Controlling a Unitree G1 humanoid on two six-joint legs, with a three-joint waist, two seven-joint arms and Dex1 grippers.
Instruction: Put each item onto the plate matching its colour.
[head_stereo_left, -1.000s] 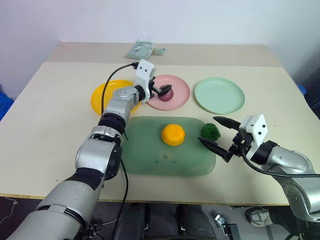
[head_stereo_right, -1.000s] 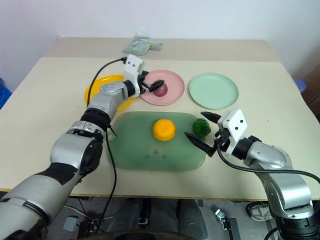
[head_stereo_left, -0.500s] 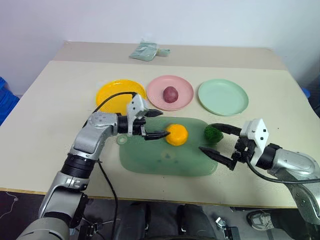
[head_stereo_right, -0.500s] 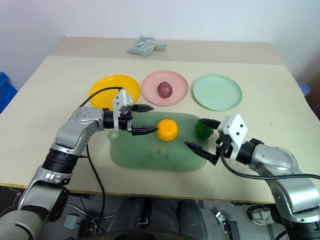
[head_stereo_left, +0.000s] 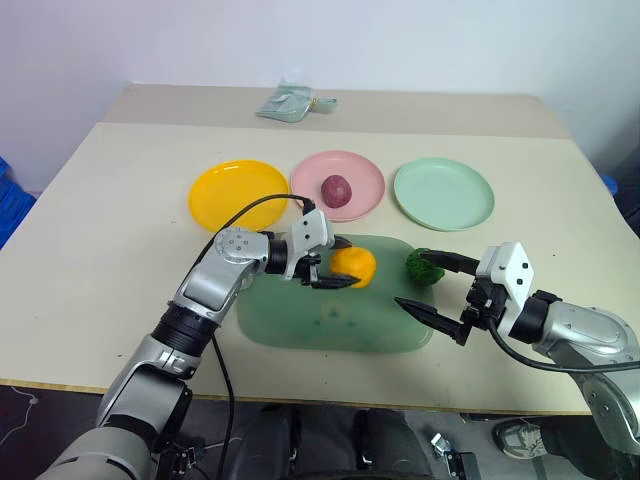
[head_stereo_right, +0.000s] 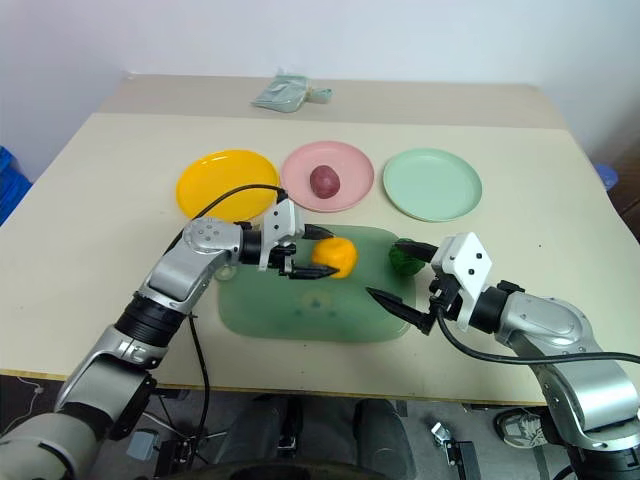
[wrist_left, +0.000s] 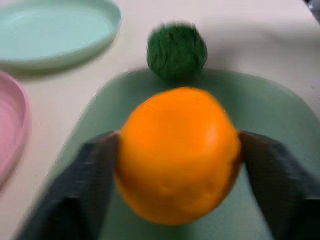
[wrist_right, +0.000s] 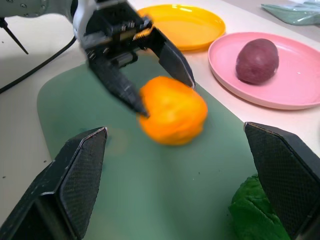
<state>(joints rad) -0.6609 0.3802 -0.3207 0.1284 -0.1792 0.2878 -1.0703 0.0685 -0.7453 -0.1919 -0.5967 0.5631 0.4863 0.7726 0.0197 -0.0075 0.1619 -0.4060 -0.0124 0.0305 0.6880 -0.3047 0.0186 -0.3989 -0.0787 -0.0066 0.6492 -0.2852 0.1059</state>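
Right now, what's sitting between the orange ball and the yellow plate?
The left end effector, closed on the orange ball, and its wrist reach in from the yellow plate's side, seen in the left eye view.

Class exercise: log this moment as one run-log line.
left gripper: shut on orange ball | right gripper: open by green ball | maroon ball: on pink plate

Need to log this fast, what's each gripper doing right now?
Left gripper: closed on the orange ball.
Right gripper: open, holding nothing, beside the green ball.
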